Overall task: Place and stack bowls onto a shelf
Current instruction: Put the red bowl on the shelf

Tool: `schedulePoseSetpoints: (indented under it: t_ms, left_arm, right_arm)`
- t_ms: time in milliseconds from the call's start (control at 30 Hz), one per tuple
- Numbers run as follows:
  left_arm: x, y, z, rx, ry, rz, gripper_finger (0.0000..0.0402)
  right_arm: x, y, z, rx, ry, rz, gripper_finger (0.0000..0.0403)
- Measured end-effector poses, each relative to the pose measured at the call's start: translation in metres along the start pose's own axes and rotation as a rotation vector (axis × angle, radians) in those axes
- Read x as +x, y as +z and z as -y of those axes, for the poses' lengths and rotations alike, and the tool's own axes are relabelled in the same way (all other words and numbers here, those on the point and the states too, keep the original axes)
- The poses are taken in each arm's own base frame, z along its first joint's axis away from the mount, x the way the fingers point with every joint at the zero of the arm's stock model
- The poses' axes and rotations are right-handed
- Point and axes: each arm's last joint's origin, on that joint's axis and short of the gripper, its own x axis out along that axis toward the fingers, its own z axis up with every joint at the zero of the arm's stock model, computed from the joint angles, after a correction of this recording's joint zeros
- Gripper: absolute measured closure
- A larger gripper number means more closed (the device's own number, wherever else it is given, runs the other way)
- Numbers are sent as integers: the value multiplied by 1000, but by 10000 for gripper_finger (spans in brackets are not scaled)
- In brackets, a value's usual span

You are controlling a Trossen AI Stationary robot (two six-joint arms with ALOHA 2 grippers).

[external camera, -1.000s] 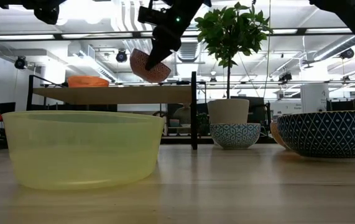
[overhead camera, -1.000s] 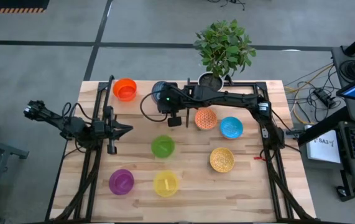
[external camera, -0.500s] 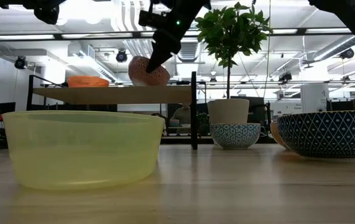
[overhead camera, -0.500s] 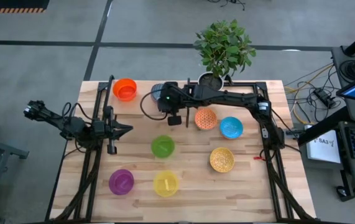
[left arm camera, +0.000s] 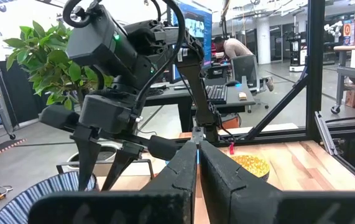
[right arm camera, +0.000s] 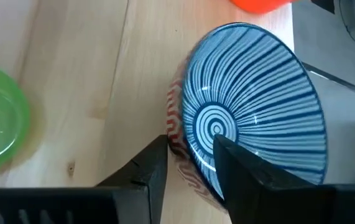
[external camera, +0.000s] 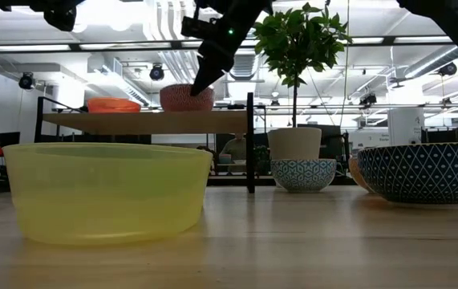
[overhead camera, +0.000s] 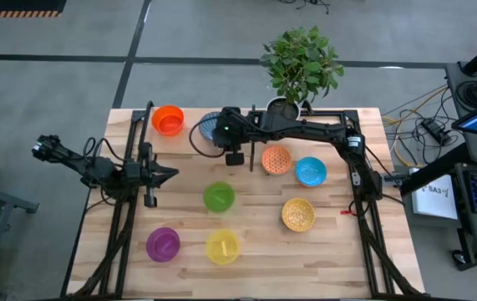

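Note:
A bowl, blue-striped inside (right arm camera: 252, 106) and red-patterned outside (external camera: 187, 98), stands level on its base on the light-wood shelf (external camera: 132, 121), to the right of a red-orange bowl (overhead camera: 168, 119). My right gripper (right arm camera: 189, 165) is open above it. One finger is inside the rim and one outside, seen just over the bowl (external camera: 204, 76) in the low view. My left gripper (overhead camera: 167, 174) waits shut over the table's left part. On the tabletop rest green (overhead camera: 218, 196), purple (overhead camera: 163, 244), yellow (overhead camera: 222, 247), speckled yellow (overhead camera: 297, 215), light blue (overhead camera: 311, 171) and patterned orange (overhead camera: 276, 159) bowls. My right gripper's fingers straddle the striped bowl's rim (right arm camera: 180, 146) from above, slanting down. A gap shows between the outer finger (right arm camera: 149, 171) and the bowl's wall. Whether the inner finger (right arm camera: 242, 168) touches the inside, I cannot tell. The bowl stands on the shelf by itself.
A potted plant (overhead camera: 299, 63) in a white pot stands at the table's far edge, right of the shelf. The shelf's black post (external camera: 250, 140) stands at its right end. Black frame rails run along both table sides. A person sits in the room beyond (left arm camera: 230, 50).
My right gripper has moved only a little and is opening to release the striped bowl. The bowl, tilted and held above the shelf a second ago, now stands level on the plank beside the red-orange bowl.

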Motion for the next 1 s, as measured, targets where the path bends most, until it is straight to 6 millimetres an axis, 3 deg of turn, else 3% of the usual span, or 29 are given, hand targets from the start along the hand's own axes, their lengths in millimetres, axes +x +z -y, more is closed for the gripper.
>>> schedulePoseSetpoints:
  t_ms: [333, 633, 833, 1000]
  left_arm:
    - [0, 0, 0, 0, 0, 0, 400]
    - [0, 0, 0, 0, 0, 0, 400]
    - [1, -1, -2, -8, 77, -19, 400]
    - [3, -3, -2, -3, 141, -46, 400]
  right_arm:
    - [-2, -2, -1, 30, 15, -30, 275]
    - [-31, 6, -5, 87, 36, -8, 276]
    - [-59, 10, -23, 73, 145, 9, 294]
    - [-72, 9, -50, 32, 194, 1, 316]
